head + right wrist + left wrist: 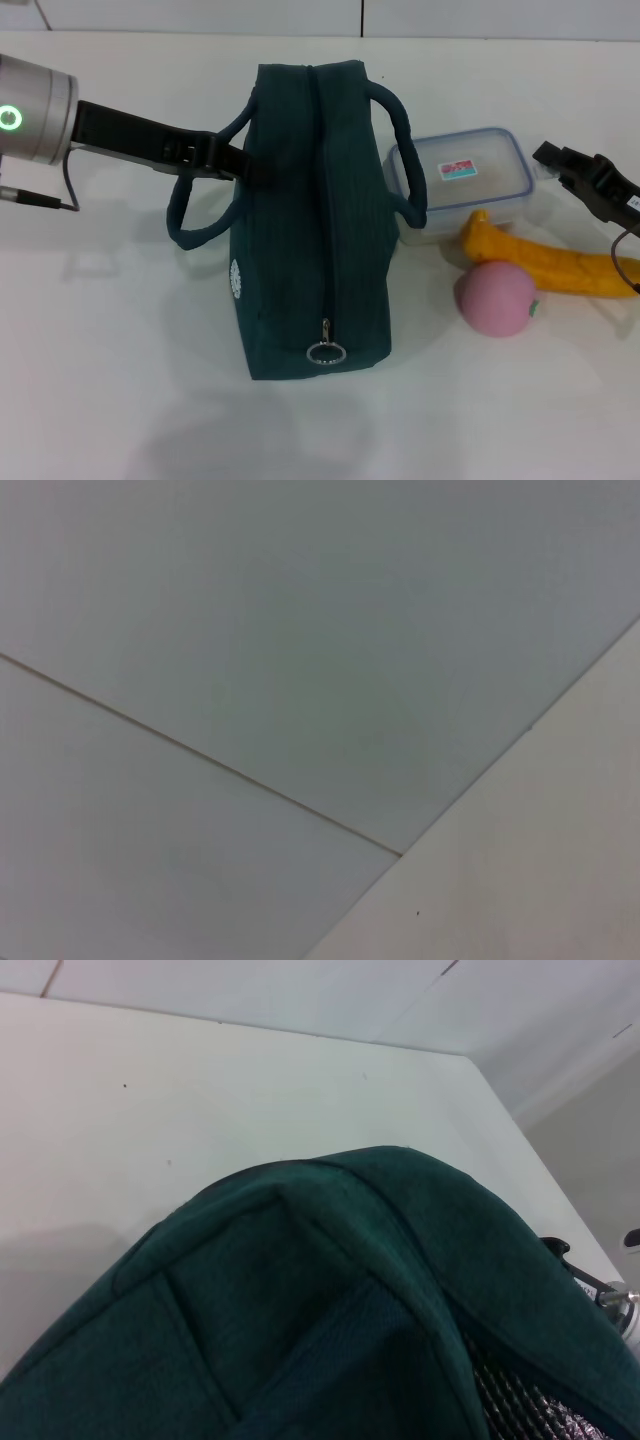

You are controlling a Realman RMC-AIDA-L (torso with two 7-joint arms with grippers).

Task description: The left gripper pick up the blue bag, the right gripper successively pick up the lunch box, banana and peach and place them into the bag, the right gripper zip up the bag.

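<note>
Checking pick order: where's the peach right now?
In the head view the peach sits on the table on the robot's right, beside the blue bag, just in front of the banana and lunch box.

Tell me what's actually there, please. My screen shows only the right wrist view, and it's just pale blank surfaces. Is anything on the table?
Observer: Yes. A blue bag stands mid-table, its ring-pull zipper at the end nearest the robot.
Visitor: Any food?
Observer: On the bag's right side is the lunch box. The banana and the peach lie just in front of it.
Visitor: And the arms?
Observer: The left gripper is at the bag's left handle. The right gripper hangs to the right of the lunch box, touching none of the food.
</note>
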